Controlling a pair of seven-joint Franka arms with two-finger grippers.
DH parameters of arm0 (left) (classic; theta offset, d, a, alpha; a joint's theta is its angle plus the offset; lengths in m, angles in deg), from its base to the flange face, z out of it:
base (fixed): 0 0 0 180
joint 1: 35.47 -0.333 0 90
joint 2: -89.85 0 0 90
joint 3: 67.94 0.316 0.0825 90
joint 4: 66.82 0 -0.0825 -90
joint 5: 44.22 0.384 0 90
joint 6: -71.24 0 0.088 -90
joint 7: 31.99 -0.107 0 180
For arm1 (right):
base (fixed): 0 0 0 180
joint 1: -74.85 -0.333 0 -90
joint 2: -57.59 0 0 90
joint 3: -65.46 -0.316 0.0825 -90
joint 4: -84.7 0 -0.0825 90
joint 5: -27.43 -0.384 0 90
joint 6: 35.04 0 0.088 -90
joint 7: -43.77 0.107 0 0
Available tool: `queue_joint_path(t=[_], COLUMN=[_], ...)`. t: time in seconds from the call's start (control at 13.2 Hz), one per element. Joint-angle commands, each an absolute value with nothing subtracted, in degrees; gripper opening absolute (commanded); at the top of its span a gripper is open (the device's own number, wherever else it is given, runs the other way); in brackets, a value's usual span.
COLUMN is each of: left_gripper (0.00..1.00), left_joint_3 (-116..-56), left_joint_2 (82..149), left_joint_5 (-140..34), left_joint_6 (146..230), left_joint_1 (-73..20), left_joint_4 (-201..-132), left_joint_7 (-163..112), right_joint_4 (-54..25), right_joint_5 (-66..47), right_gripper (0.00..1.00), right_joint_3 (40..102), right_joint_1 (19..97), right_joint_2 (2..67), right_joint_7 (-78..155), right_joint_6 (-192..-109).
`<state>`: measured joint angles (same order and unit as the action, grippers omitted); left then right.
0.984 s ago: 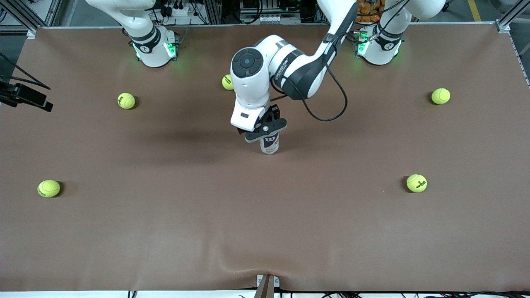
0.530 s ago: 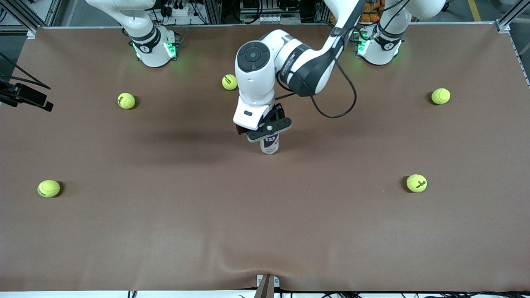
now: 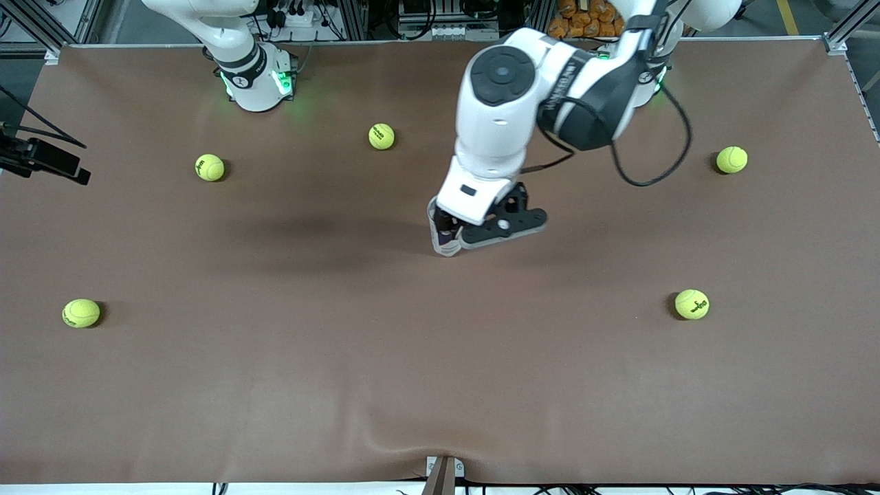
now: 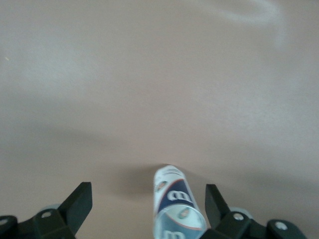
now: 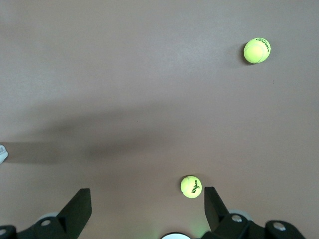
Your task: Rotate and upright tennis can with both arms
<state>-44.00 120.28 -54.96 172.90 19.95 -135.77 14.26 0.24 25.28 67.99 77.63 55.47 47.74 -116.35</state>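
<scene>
The tennis can (image 3: pixel 445 246) stands upright on the brown table mat near the middle, partly hidden by my left hand. In the left wrist view the can (image 4: pixel 174 201) shows from above with its white and dark-blue label, below and between the open fingers, apart from both. My left gripper (image 3: pixel 474 230) is open and empty in the air over the can; it also shows in the left wrist view (image 4: pixel 147 195). My right gripper (image 5: pixel 145 199) is open and empty, held high over the table near the right arm's base, waiting.
Several yellow-green tennis balls lie scattered on the mat (image 3: pixel 275 385): one (image 3: pixel 381 136) near the bases, one (image 3: pixel 210 167) and one (image 3: pixel 81 313) toward the right arm's end, one (image 3: pixel 731 159) and one (image 3: pixel 691 304) toward the left arm's end. A black device (image 3: pixel 41 161) juts in at the edge.
My left gripper has come up off the can's top and swung toward the left arm's end. The can stays standing in place. The right arm has not moved.
</scene>
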Motion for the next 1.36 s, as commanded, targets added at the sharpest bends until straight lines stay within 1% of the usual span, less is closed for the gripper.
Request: queue_joint_path(t=[0.0, 0.45, 0.68, 0.76, 0.83, 0.91, 1.06, 1.14, 1.21, 1.29], left_gripper=[1.0, 1.0, 1.0, 1.0, 1.0, 1.0, 1.0, 1.0, 1.0, 1.0], left_joint_3=[-44.03, -43.95, -43.95, -44.64, -47.35, -51.81, -67.85, -73.59, -74.96, -74.97], left_joint_2=[117.11, 112.89, 111.04, 109.99, 109.37, 108.58, 107.44, 106.47, 105.59, 104.54], left_joint_5=[-53.72, -51.44, -48.98, -48.71, -48.71, -48.71, -46.7, -43.81, -42.39, -42.38], left_joint_6=[170.47, 163.89, 162.48, 161.77, 161.68, 161.07, 160.36, 159.84, 158.88, 157.82], left_joint_1=[16.67, 8.67, 4.27, 0.95, -2.47, -8.16, -24.31, -29.26, -30.44, -30.8], left_joint_4=[-136.69, -137.22, -137.22, -137.22, -137.31, -137.31, -137.66, -137.92, -138.27, -138.71], left_joint_7=[8.02, -5.69, -16.14, -19.04, -20.55, -21.53, -22.59, -22.68, -22.68, -23.11], right_joint_4=[0.5, 0.5, 0.41, 0.5, 0.5, 0.5, 0.5, 0.5, 0.5, 0.5], right_joint_5=[25.06, 25.14, 25.14, 25.14, 25.06, 25.14, 25.14, 25.06, 25.06, 25.06], right_gripper=[1.0, 1.0, 1.0, 1.0, 1.0, 1.0, 1.0, 1.0, 1.0, 1.0], right_joint_3=[68.1, 68.1, 68.1, 68.1, 68.1, 68.1, 68.1, 68.1, 68.1, 68.1], right_joint_1=[77.14, 77.14, 77.14, 77.14, 77.14, 77.14, 77.14, 77.14, 77.14, 77.14], right_joint_2=[55.74, 55.65, 55.65, 55.65, 55.65, 55.65, 55.65, 55.65, 55.65, 55.65], right_joint_7=[48.42, 48.42, 48.42, 48.42, 48.42, 48.42, 48.42, 48.42, 48.42, 48.42], right_joint_6=[-115.72, -115.81, -115.81, -115.81, -115.81, -115.81, -115.81, -115.81, -115.72, -115.81])
